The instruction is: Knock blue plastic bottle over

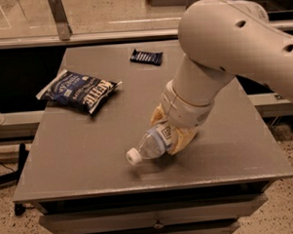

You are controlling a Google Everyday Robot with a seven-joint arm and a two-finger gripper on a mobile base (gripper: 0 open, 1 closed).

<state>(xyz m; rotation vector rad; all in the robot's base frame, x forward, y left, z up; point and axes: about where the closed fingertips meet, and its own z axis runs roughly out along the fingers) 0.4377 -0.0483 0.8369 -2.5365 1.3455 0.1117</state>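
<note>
The blue plastic bottle (150,145) is clear and bluish with a white cap pointing left and a white-and-blue label. It lies tilted, nearly on its side, low over the grey table (85,156) near the front middle. My gripper (172,135) is at the bottle's base end, its tan fingers (184,137) wrapped around the bottle. The white arm comes down from the upper right and hides the bottle's bottom.
A dark blue chip bag (79,90) lies at the table's left. A small dark candy-bar wrapper (146,56) lies at the back middle. The table's front edge is just below the bottle. A rail and glass run behind the table.
</note>
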